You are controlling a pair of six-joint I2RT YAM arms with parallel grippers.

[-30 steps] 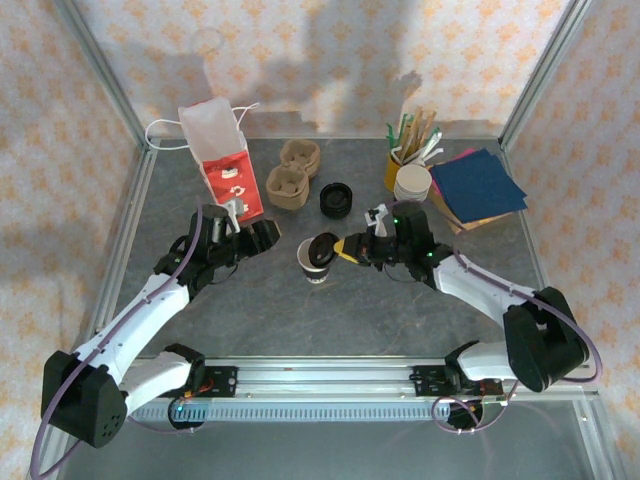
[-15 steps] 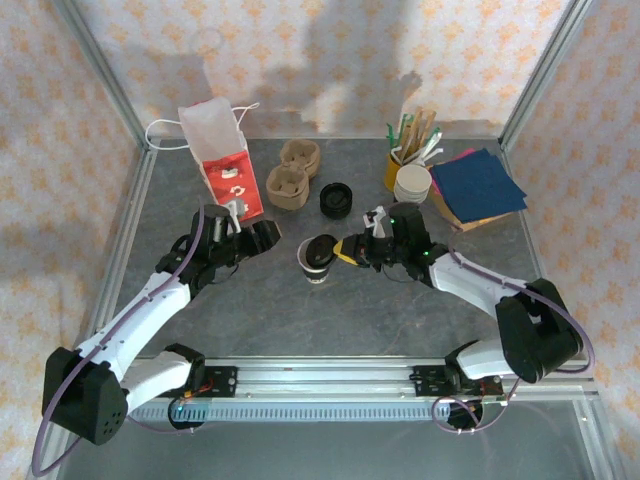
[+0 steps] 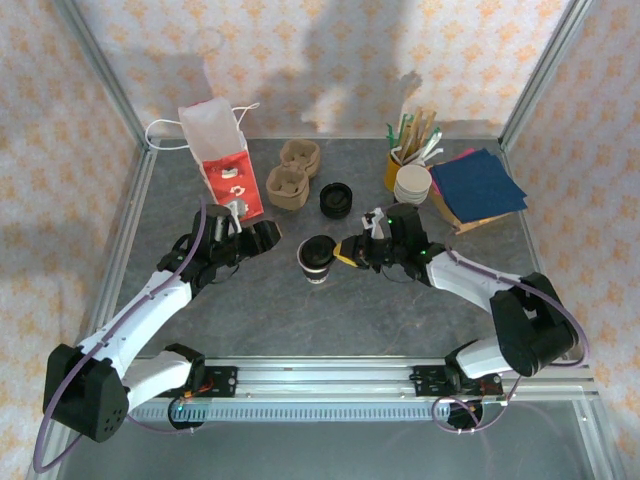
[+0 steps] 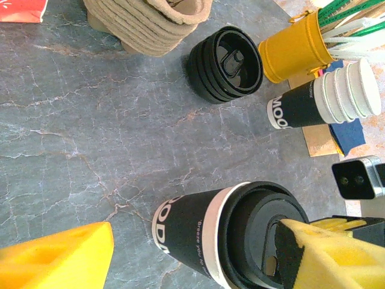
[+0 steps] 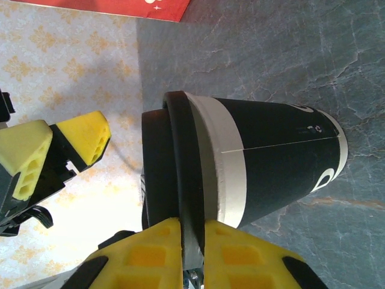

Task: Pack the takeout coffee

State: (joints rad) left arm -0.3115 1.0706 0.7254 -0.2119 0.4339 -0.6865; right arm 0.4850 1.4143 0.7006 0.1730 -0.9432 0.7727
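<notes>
Paper walls under a black plastic lid: the takeout coffee (image 3: 316, 262) stands upright mid-table, just near of the loose lids (image 3: 337, 200). The right gripper (image 3: 345, 251) is pinched on the lid's rim from the right. The left gripper (image 3: 266, 236) hangs to the cup's left, jaws apart. I'd guess it's light and crushable, with a lid that could pop off. A gentle hold round the body, under the stiffer white band, looks safer.
</notes>
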